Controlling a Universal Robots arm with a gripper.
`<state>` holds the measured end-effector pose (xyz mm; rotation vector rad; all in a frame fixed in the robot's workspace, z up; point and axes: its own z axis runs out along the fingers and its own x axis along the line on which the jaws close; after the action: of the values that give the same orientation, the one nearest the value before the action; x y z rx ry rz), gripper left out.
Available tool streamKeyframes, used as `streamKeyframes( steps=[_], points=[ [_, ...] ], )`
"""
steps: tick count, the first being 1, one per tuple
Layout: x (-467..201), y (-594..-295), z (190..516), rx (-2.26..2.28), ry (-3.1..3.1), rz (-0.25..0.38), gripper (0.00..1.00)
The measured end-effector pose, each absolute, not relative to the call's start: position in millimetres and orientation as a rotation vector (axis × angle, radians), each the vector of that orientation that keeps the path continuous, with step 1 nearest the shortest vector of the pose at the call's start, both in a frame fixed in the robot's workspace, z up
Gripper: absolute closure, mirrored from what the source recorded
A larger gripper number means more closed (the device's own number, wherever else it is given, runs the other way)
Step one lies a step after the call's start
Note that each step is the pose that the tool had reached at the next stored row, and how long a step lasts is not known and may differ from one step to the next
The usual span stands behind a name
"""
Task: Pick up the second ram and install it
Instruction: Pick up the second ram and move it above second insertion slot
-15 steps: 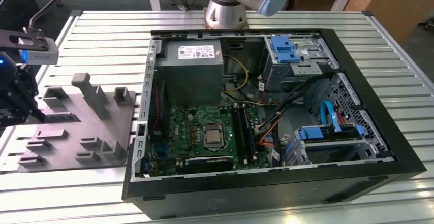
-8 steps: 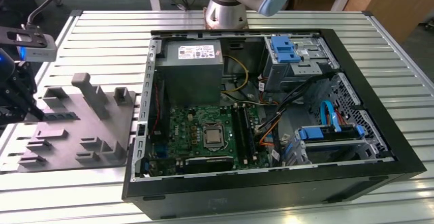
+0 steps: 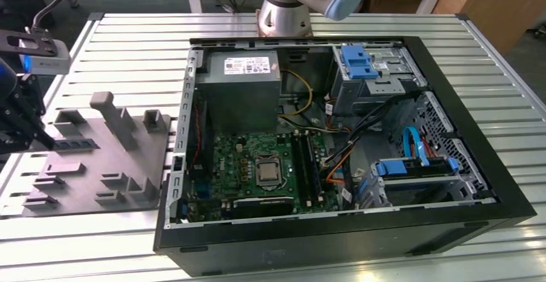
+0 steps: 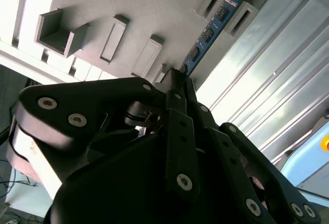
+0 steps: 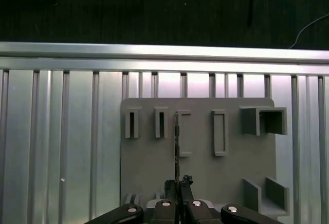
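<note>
The second ram, thin, blue and dark-chipped, is held on edge above the gray holder, my end effector pinching one end.

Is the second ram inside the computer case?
No, the second ram is held above the gray holder tray, beside the case on the exterior view's left.

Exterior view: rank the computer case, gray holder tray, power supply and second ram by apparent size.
Largest to smallest:
computer case
gray holder tray
power supply
second ram
</note>
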<state>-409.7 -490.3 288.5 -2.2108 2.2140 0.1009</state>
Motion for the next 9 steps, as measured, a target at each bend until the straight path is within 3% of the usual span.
streamKeyframes(
  steps=[9],
  points=[
    [-409.6, -490.3, 297.8, -2.208, 2.211, 0.107, 0.86]
  ],
)
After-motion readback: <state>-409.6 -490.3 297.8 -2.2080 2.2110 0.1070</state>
